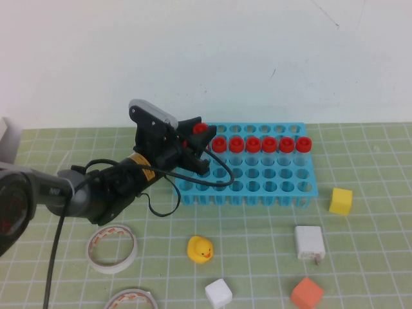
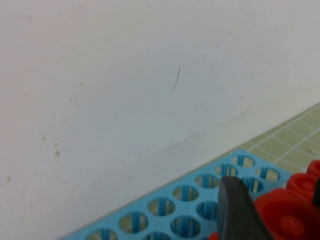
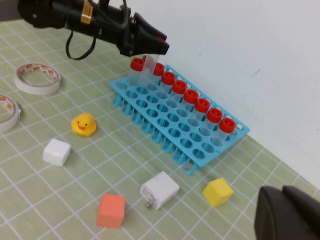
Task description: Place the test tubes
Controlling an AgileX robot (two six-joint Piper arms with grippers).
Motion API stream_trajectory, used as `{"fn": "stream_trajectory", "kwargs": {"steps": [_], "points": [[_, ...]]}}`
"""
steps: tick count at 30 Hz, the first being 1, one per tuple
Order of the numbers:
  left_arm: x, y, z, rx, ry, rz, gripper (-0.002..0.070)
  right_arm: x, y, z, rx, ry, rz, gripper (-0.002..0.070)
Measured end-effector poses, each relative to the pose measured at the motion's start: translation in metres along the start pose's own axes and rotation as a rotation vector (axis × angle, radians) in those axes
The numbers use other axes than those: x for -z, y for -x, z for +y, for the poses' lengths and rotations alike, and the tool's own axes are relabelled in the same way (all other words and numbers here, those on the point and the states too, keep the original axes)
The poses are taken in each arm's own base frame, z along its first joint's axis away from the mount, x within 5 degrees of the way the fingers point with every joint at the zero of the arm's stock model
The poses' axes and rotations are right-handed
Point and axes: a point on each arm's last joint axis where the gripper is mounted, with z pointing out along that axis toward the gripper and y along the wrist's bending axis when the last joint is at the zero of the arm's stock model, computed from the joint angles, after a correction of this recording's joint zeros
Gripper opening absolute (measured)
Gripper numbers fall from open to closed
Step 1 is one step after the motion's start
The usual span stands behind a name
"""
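Note:
A blue test-tube rack [image 1: 257, 187] stands at the back of the green mat, with several red-capped tubes [image 1: 261, 144] upright in a row. My left gripper [image 1: 196, 138] hovers over the rack's left end, shut on another red-capped tube [image 1: 201, 129]. In the right wrist view this held tube [image 3: 146, 74] hangs tilted from the left gripper [image 3: 150, 44], its lower end in line with the other tubes. In the left wrist view the held cap [image 2: 287, 215] sits beside a dark finger [image 2: 235, 210]. My right gripper [image 3: 284, 195] is shut and empty, off to the right above the mat.
In front of the rack lie a yellow cube [image 1: 340, 201], a white charger [image 1: 309, 243], an orange cube [image 1: 306, 293], a white cube [image 1: 219, 293] and a rubber duck [image 1: 200, 249]. Two tape rolls [image 1: 113, 248] [image 1: 131, 299] lie front left. A white wall is behind.

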Motion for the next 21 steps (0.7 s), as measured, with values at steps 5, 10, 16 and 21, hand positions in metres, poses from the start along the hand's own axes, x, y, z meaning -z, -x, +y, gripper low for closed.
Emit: {"fn": "stream_trajectory", "kwargs": {"steps": [5, 10, 16, 21], "points": [[0.0, -0.009, 0.001, 0.011, 0.002, 0.018, 0.026, 0.0, 0.0, 0.0, 0.0, 0.0, 0.0, 0.0], [0.0, -0.01, 0.004, 0.035, 0.037, 0.005, 0.026, 0.0, 0.0, 0.0, 0.0, 0.0, 0.0, -0.0001], [0.0, -0.009, 0.006, 0.046, 0.053, -0.003, 0.026, 0.0, 0.0, 0.0, 0.0, 0.0, 0.0, -0.0001], [-0.002, -0.014, 0.003, 0.055, 0.054, 0.002, 0.026, 0.0, 0.0, 0.0, 0.0, 0.0, 0.0, -0.0001]]}}
